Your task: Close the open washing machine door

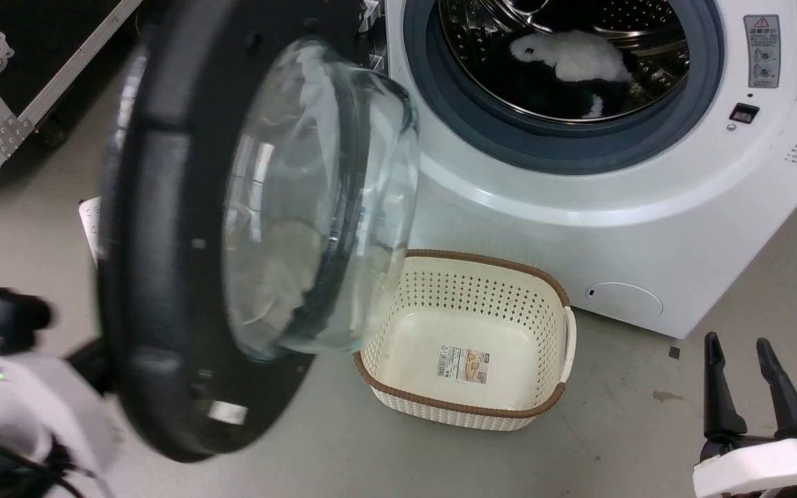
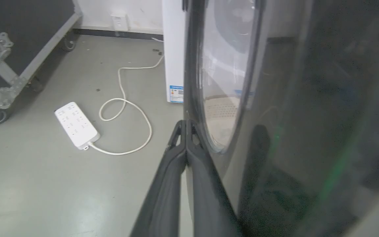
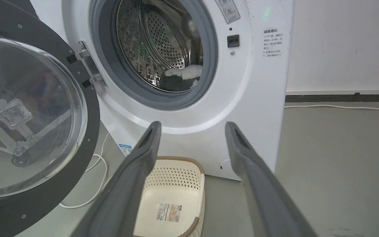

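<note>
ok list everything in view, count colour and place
washing machine: one, white, straight ahead
washing machine door: one, black rim, clear glass, swung open left
laundry: one heap, white and dark, inside the machine
basket: one, cream with brown rim, floor before the machine
power strip: one, white, floor left of the machine
wheeled case: one, black with metal edging, far left
left gripper: one, dark jaws shut, beside the door's outer face
right gripper: one, dark jaws open, facing the machine
</note>
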